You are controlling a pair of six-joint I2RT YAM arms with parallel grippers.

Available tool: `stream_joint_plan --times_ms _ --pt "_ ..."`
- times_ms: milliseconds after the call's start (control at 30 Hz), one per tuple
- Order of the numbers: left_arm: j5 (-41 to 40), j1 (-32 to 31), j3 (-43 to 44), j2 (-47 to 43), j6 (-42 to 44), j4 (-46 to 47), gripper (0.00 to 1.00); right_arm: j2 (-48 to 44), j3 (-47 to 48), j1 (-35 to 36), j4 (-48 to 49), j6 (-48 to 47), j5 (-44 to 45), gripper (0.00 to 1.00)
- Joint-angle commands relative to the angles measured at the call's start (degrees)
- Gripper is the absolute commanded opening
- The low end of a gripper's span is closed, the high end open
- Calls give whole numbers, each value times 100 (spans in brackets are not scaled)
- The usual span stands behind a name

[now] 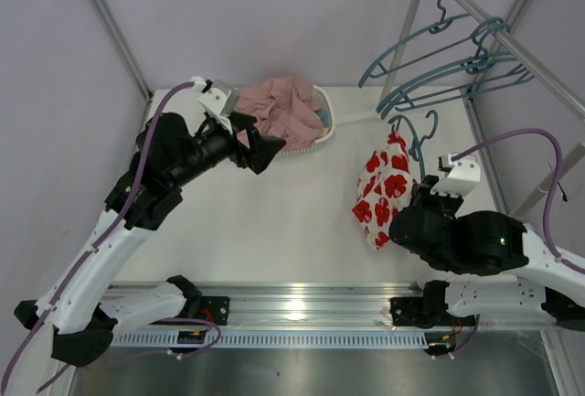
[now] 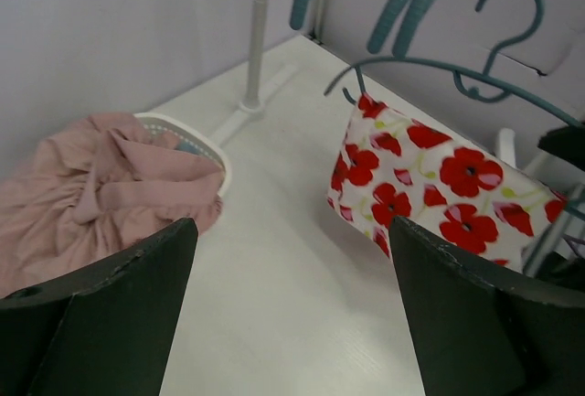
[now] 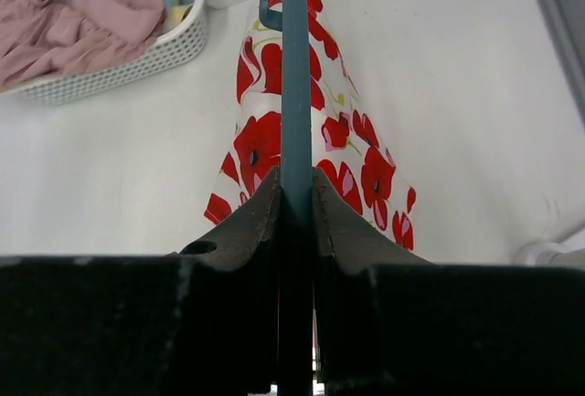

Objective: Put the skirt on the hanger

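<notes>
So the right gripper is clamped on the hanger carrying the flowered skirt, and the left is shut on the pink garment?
Not quite: the left gripper is open and empty, per the left wrist view. The right gripper does clamp the hanger carrying the skirt.

2 white-and-black arms trailing lilac cables

The left arm and right arm have smooth white lower links, bulky matt black upper joints and black bases. A lilac cable loops along each arm, and a small white boxy housing sits at each wrist. A tiny green light glows on the right arm's black shell. The left gripper and right gripper each have 2 broad, dark, slightly scuffed fingers.
</notes>
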Motion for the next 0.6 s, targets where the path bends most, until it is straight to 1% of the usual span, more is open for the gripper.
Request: stream_joint_plan --times_ms 0,67,100,167,200,267,333,533,567 --pt "314 -169 32 53 -417 19 91 -51 42 -422 174 -439 580 0" --pt "340 -187 -39 89 -434 54 91 80 138 -703 184 -590 563 0" --pt "332 -187 -65 89 -434 81 91 133 200 -1009 62 -538 554 0" --pt "332 -196 -118 106 -426 90 92 247 410 -1283 -97 -494 554 0" --pt "314 -196 -118 106 -417 81 91 335 472 -1511 -324 -415 554 0" --pt "296 -196 -118 124 -364 28 92 423 647 -1680 -562 -152 624 0" --pt "244 -196 -109 141 -329 2 92 494 762 -1890 -800 -81 685 0" --pt "200 -196 -100 229 -206 -86 92 643 1289 -2365 -880 -414 703 0" --pt "191 -196 -92 238 -197 -95 92 669 1360 -2540 -880 -476 668 0"
